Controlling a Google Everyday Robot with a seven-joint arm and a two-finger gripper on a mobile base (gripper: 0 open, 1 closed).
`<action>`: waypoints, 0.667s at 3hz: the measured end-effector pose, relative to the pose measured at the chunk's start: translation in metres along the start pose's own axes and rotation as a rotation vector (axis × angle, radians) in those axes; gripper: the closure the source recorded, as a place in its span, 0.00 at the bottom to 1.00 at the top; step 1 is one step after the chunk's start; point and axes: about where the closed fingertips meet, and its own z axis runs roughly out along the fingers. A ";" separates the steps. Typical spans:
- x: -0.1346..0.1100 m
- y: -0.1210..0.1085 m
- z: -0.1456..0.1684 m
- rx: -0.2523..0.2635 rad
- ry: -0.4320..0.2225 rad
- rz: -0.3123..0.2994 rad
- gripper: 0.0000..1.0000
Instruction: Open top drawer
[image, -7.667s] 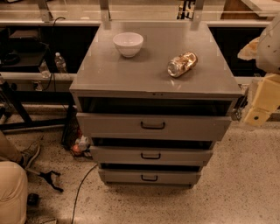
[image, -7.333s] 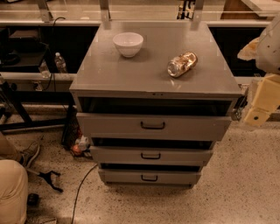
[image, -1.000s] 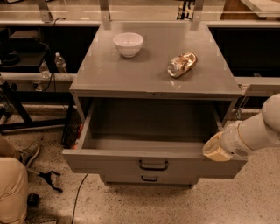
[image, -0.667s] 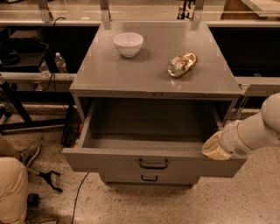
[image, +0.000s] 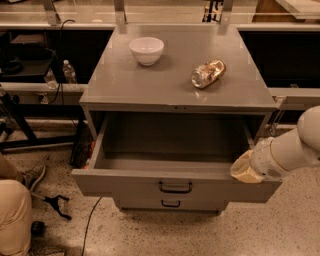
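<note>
The top drawer (image: 130, 186) of the grey metal cabinet stands pulled far out toward me. It is a deep box with nothing in it, and a dark loop handle (image: 175, 187) sits at the centre of its front. My gripper (image: 239, 171) is at the right end of the drawer's front rim, at the end of my white arm coming in from the right. Its cream-coloured end rests against the rim, well to the right of the handle. A lower drawer with a smaller handle (image: 170, 203) shows just under the open one.
On the cabinet top (image: 125, 80) stand a white bowl (image: 146, 50) at the back left and a crumpled can (image: 208, 73) lying at the right. A person's leg (image: 12, 215) and shoe are at the left. A water bottle (image: 69, 72) and cables lie left of the cabinet.
Several seconds ago the top drawer was only slightly open and my arm hung at the far right. Over the last second the open drawer and my gripper have held still.
</note>
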 end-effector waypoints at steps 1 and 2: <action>0.000 0.000 0.000 0.000 0.000 0.000 0.29; 0.000 0.000 0.000 0.000 0.000 0.000 0.01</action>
